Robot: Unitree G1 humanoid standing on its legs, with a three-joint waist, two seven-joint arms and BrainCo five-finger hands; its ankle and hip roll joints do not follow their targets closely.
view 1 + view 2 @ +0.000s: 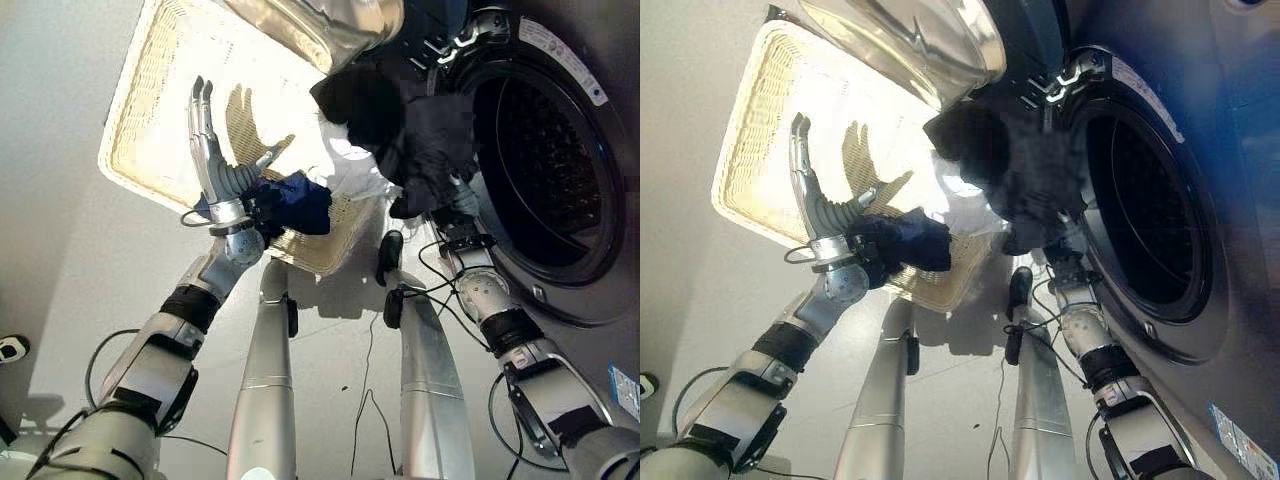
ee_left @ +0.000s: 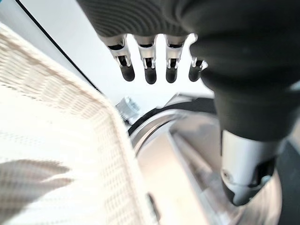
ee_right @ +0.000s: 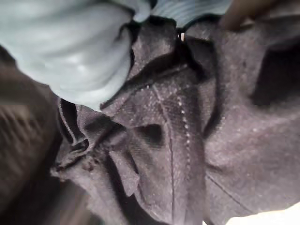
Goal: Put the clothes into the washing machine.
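Now a dark garment [image 1: 425, 140] bunches at the rim of the washing machine [image 1: 560, 170], covering the right hand [image 1: 455, 200], whose fingers cannot be made out. Over the wicker basket [image 1: 160, 90], the left hand [image 1: 215, 150] is spread flat, holding nothing.

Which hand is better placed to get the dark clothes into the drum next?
Right, probably. The right hand is buried in the dark clothes at the washing machine's open drum. The left hand is open over the wicker basket, holding nothing.
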